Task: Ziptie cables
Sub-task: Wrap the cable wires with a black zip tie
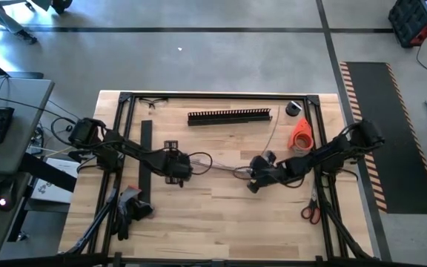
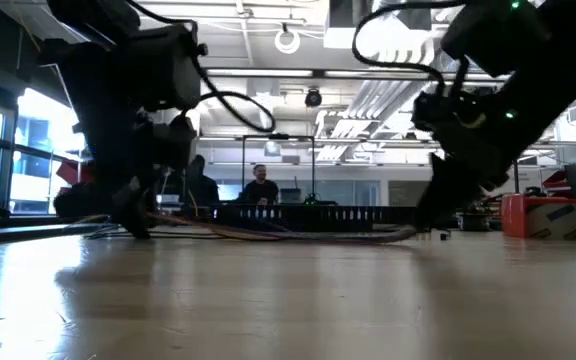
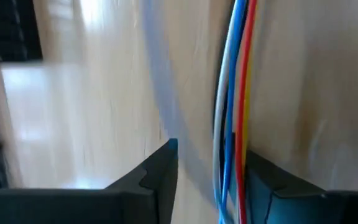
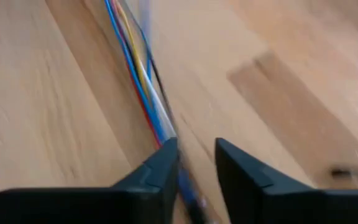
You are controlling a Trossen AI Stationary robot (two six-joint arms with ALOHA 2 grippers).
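**Q:** What would you see on the table right now?

**A:** You have a pale wooden table (image 1: 221, 215) inside a black frame. Along its far side lies a long black slotted strip (image 1: 229, 116), with an orange roll (image 1: 302, 133) near the right edge and red-handled scissors (image 1: 310, 213) nearer the front right.

**Q:** Where are the cables and your two grippers?

**A:** The cables (image 1: 221, 167) lie stretched across the middle of the table between both arms. Your left gripper (image 1: 178, 169) is at their left end, its fingers parted with the white, blue, red and yellow wires (image 3: 232, 99) running between them. Your right gripper (image 1: 254, 180) is at their right end, its fingers slightly apart, one fingertip (image 4: 166, 163) touching the bundle (image 4: 140, 74).
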